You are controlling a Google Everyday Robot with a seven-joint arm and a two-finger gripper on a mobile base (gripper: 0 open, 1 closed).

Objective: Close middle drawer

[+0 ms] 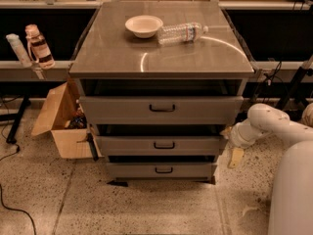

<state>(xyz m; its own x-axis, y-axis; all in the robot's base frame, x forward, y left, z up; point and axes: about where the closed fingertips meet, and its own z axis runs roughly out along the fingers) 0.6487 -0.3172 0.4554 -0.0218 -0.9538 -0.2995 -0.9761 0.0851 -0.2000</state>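
The pale gripper (231, 143), just beside the right end of the shallow grey metal middle drawer (161, 145), is being partly hidden by the white rounded robot arm (274, 126), which is being cut off by the right edge.

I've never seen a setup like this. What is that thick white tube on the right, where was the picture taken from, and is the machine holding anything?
The white tube is the robot's arm; it belongs to a machine on a rolling base. The arm ends in the gripper, the clamp it grasps things with. The gripper sits low, just beside the right end of the middle drawer, and I can see nothing held in it.

There is only one picture, looking down from in front of a grey cabinet with three drawers. The middle drawer has a dark gap above its front, so it looks partly pulled out.

On the cabinet's top are a white bowl and a clear plastic bottle lying on its side. An open cardboard box stands on the floor to the left.
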